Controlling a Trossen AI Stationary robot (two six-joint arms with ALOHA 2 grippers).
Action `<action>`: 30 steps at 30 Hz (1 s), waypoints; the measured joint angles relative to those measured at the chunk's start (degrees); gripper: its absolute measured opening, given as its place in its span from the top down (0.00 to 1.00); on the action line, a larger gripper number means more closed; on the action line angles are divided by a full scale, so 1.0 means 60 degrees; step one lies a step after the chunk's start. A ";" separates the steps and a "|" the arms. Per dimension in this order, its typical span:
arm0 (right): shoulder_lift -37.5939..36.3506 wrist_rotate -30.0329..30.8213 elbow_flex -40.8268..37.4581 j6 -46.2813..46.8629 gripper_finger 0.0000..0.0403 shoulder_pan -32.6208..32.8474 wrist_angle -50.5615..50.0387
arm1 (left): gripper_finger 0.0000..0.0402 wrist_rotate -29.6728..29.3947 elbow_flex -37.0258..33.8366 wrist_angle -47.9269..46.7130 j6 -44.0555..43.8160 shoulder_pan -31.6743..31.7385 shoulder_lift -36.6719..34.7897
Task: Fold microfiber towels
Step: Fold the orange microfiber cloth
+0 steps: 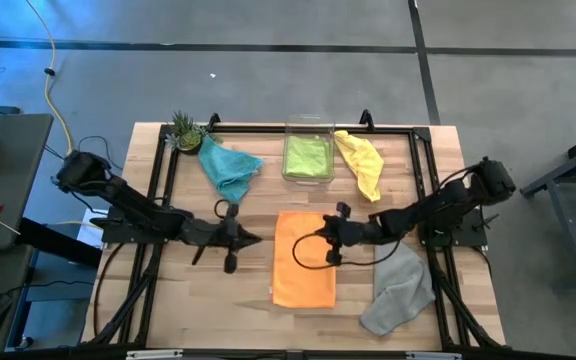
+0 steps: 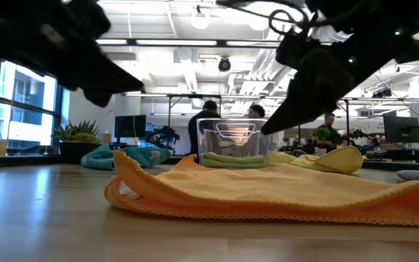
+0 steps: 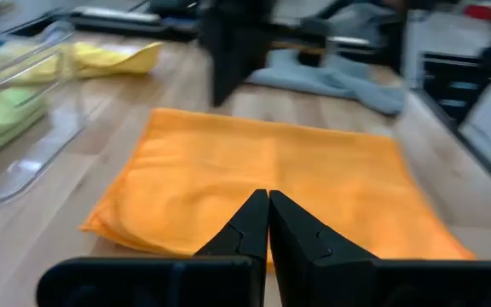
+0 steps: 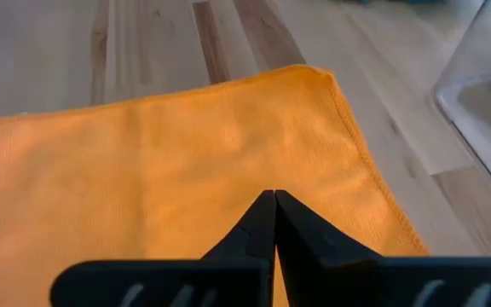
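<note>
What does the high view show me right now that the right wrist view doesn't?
Only the high view shows all five towels: teal towel, yellow towel, grey towel, and the lime green towel inside the clear bin. It also shows the left gripper beside the orange towel's edge and the plant.

Only the right wrist view shows the right gripper shut, empty, above the cloth.

Both show the orange towel lying folded on the wooden table.

A pale, smooth wood grain is shown by the table (image 1: 208,290). The orange towel (image 1: 304,258) is seen as soft, matt, finely napped cloth with a stitched hem. The bin (image 1: 308,150) is formed of clear glossy plastic.
</note>
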 joint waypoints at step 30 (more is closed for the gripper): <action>0.0000 0.0779 0.0018 -0.0251 1.00 0.0319 -0.0073 | 0.85 -0.1119 0.3313 -0.2234 -0.0799 0.2603 0.4481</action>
